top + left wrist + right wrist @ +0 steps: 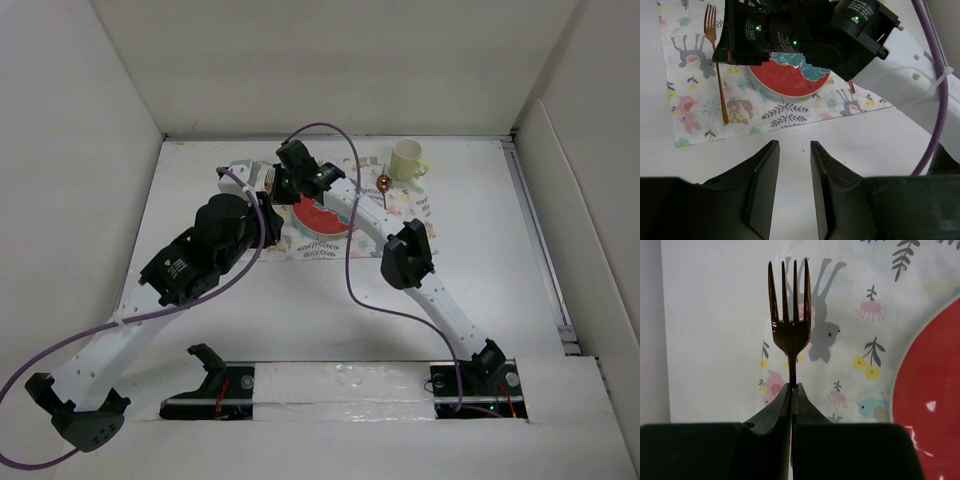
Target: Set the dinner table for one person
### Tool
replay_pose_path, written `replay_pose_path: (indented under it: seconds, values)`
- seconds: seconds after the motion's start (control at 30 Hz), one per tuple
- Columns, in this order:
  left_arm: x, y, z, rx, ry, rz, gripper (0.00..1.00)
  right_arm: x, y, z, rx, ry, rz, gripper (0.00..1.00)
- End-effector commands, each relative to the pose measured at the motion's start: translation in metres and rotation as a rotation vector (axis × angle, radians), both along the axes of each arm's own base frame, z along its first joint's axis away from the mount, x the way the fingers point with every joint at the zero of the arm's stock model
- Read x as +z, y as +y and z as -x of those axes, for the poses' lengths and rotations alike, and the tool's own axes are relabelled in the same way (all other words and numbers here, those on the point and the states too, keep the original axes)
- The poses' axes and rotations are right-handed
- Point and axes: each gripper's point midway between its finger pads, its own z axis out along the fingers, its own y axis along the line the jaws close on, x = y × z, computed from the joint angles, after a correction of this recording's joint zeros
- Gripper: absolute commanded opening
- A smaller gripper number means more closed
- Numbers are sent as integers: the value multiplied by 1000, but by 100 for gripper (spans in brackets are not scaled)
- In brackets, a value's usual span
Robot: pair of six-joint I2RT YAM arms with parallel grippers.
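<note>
A copper fork (789,315) is clamped at its neck in my shut right gripper (791,386), tines pointing away, low over the printed cloth mat (850,340). In the left wrist view the fork (717,65) lies along the mat's left part, left of the red plate (790,82), with the right arm's black wrist (805,30) over the plate's far side. My left gripper (792,147) is open and empty above the bare white dinner table (840,135), just short of the mat's near edge. In the top view the plate (322,218) is partly hidden by the right arm.
A pale yellow cup (406,160) stands on the mat's far right corner. A copper spoon (384,187) lies on the mat to the right of the plate. White walls enclose the table (480,260). Purple cables (348,270) hang over it.
</note>
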Motion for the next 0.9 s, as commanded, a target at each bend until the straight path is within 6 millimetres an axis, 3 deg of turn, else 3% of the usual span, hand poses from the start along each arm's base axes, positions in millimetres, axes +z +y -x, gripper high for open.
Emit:
replay_pose_path:
  seconds: [0.0, 0.13, 0.4, 0.57, 0.77, 0.87]
  values:
    - [4, 6, 2, 23, -15, 21, 28, 21, 13, -18, -17, -91, -66, 0]
    - [1, 6, 3, 20, -12, 15, 28, -3, 10, -17, -20, -67, -31, 0]
    - [-1, 7, 2, 19, -17, 5, 28, -23, 9, -19, -30, -50, -9, 0]
    - [-2, 8, 2, 22, -20, 4, 28, -27, 9, -18, -31, -42, -6, 21]
    - [3, 7, 0, 24, -31, 8, 29, -8, 12, -20, -20, -46, -63, 33]
    - [6, 6, -3, 30, -37, 6, 29, 32, 14, -22, -5, -82, -137, 37]
